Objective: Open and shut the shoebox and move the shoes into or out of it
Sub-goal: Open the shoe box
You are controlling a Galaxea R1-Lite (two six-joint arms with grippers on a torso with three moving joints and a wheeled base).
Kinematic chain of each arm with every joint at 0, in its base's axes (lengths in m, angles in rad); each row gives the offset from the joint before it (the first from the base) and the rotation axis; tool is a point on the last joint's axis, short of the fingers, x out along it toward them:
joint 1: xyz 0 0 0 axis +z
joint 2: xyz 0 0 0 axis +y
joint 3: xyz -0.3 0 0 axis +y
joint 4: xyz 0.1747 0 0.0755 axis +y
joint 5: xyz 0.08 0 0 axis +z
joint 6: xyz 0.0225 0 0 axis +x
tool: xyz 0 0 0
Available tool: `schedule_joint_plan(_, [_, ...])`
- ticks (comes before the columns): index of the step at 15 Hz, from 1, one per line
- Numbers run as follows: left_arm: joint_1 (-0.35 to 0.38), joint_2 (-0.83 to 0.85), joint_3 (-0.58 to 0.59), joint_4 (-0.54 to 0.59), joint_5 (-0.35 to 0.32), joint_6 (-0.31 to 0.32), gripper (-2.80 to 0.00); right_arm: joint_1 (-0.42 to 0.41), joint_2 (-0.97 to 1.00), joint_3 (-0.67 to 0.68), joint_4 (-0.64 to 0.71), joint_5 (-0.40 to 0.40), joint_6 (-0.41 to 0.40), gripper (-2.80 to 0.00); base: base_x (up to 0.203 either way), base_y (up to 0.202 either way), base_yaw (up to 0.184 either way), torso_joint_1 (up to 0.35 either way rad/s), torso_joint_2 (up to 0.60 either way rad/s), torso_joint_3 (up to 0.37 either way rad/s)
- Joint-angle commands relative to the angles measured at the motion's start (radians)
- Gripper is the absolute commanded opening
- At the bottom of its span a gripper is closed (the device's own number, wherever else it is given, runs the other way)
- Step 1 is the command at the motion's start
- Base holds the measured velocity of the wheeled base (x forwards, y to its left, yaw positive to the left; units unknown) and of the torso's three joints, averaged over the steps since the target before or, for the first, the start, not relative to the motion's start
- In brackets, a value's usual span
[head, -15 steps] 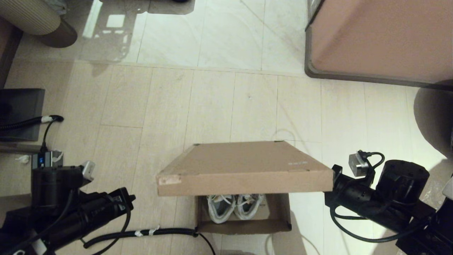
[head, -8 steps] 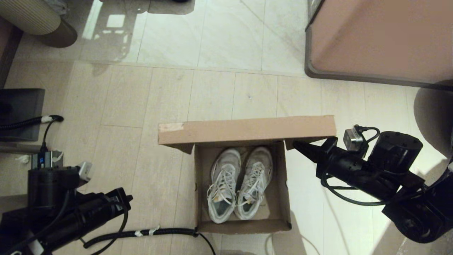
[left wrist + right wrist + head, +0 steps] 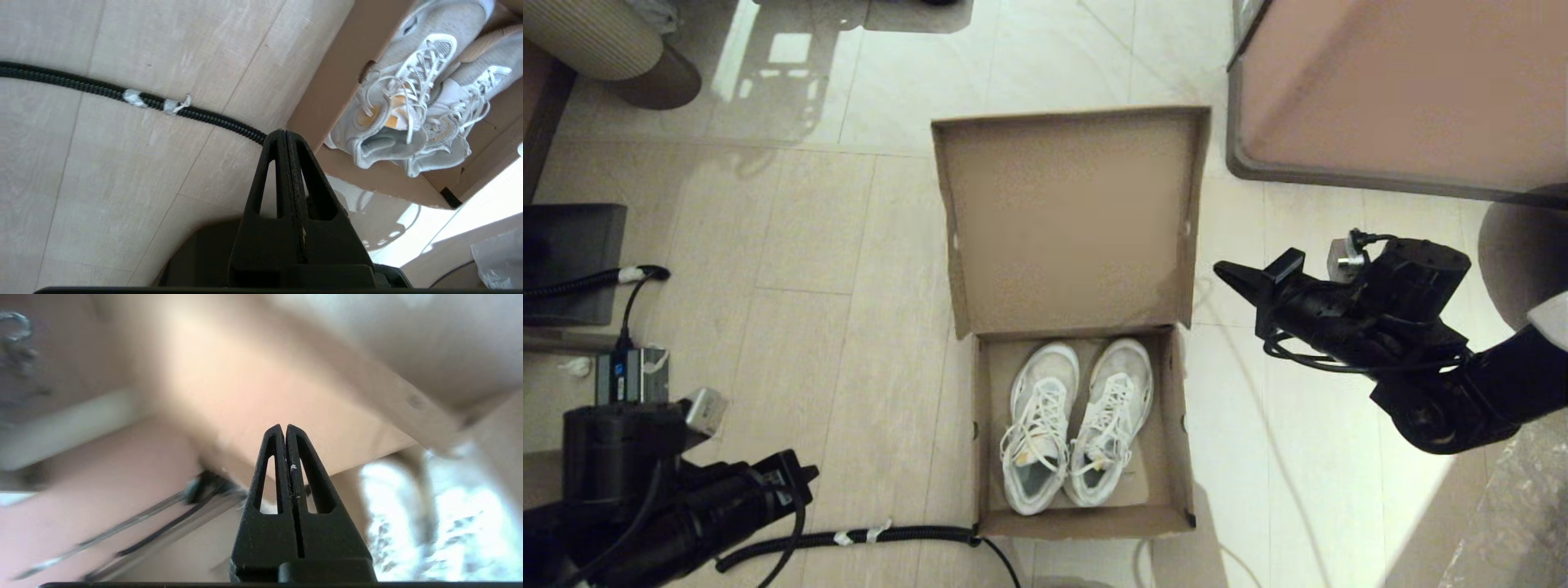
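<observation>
The brown cardboard shoebox [image 3: 984, 425] sits on the floor in the middle of the head view, its hinged lid [image 3: 1072, 220] tipped well back but still raised, so the bare inside faces up. Two white lace-up sneakers [image 3: 1074, 425] lie side by side inside, toes towards the lid. In the left wrist view the shoes [image 3: 412, 110] and the box wall [image 3: 335, 85] show too. My right gripper [image 3: 1223, 272] hangs shut and holding nothing, just right of the lid's edge. My left gripper [image 3: 284, 132] is shut and idle near the box's near left corner.
A large pinkish-brown block with a dark grey rim [image 3: 1388, 90] stands at the back right, close to the open lid. A black corrugated cable [image 3: 849, 537] runs along the floor to the box's near left corner. Dark equipment [image 3: 572, 261] sits at the left.
The lid swung from about half open, through upright, to leaning back away from me, still in the air. My right gripper moved with it and now stands beside its right edge. The left arm rose slightly.
</observation>
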Motion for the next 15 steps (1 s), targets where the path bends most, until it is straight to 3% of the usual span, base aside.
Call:
schedule_joint_plan(1, [0.011, -0.023, 0.019, -0.004, 0.001, -0.002, -2.80, -0.008, -0.017, 0.041, 0.029, -0.001, -0.162, -2.80, 0.000, 0.000, 0.000, 0.000, 0.00, 0.000])
schedule_joint_plan(5, [0.014, -0.104, 0.117, -0.003, -0.001, 0.004, -2.80, 0.068, -0.082, 0.253, 0.178, -0.027, -0.890, -2.80, 0.000, 0.000, 0.000, 0.000, 0.00, 0.000])
schedule_joint_plan(6, [0.022, -0.127, 0.145, -0.003, -0.001, 0.004, -2.80, 0.136, -0.100, 0.285, 0.209, -0.067, -0.985, -2.80, 0.000, 0.000, 0.000, 0.000, 0.00, 0.000])
schedule_joint_plan(11, [0.065, -0.224, 0.222, -0.003, -0.007, 0.005, -2.80, 0.483, -0.118, 0.277, 0.465, -0.481, -1.022, -2.80, 0.000, 0.000, 0.000, 0.000, 0.00, 0.000])
schedule_joint_plan(13, [0.068, -0.280, 0.250, -0.004, -0.011, 0.032, -2.80, 0.550, -0.046, 0.238, 0.516, -0.631, -1.021, -2.80, 0.000, 0.000, 0.000, 0.000, 0.00, 0.000])
schedule_joint_plan(15, [0.073, -0.336, 0.270, -0.001, -0.013, 0.054, -2.80, 0.586, 0.022, 0.183, 0.530, -0.699, -1.019, -2.80, 0.000, 0.000, 0.000, 0.000, 0.00, 0.000])
